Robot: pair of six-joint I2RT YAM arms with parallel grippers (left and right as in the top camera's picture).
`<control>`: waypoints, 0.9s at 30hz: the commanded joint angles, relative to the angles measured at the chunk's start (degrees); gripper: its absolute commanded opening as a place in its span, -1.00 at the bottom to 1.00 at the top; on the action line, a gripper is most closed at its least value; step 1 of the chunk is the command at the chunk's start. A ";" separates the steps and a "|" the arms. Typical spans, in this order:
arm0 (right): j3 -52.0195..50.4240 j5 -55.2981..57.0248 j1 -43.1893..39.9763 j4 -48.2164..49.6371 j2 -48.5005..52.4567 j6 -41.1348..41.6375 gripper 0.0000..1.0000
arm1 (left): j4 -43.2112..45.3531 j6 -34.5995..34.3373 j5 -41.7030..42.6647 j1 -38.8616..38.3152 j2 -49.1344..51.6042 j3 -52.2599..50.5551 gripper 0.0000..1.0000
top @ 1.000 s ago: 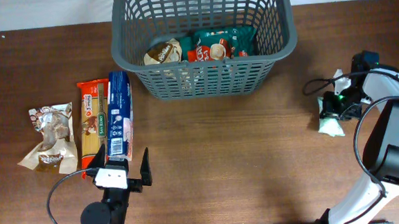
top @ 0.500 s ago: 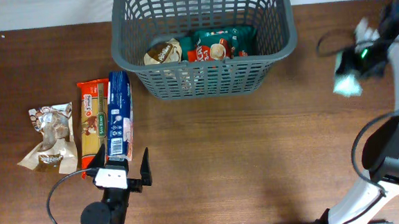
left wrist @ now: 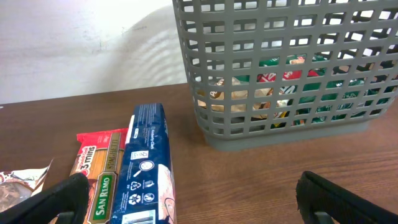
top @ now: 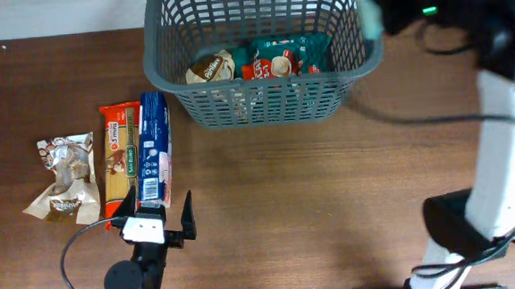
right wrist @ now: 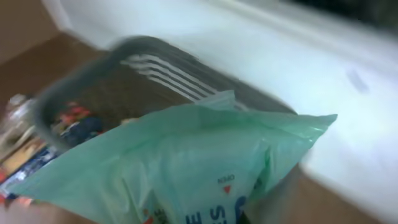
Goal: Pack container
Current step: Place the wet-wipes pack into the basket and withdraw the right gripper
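Right gripper (top: 382, 13) is clamping a mint-green packet (right wrist: 186, 168), hovering right over the 2 o'clock corner of the grey basket (top: 264, 104), which is sitting at 12 on the table (top: 332, 185). Left gripper (top: 158, 206) is idling at 7, fingers apart. My worry is that it's letting go this near the rim and the packet ends up sliding down outside.

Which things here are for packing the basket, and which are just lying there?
For the job:
basket; pale green packet, held up by the basket's corner; blue packet, San Remo pasta packet and crinkly brown packet, waiting on the table; tan packet and green packet, already inside.

Just there:
the table itself; black cable by the left arm.
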 commanded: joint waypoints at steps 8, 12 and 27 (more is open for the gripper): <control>-4.04 5.97 13.62 14.73 16.00 -20.13 -0.93 | 0.13 -0.35 0.57 0.04 -0.28 -0.33 0.99; -4.04 1.42 13.62 18.64 22.97 -15.96 -0.93 | 0.13 -0.35 0.57 0.04 -0.28 -0.33 0.99; -4.09 1.07 13.53 21.59 34.16 -14.97 -0.93 | 0.13 -0.35 0.57 0.04 -0.28 -0.33 0.99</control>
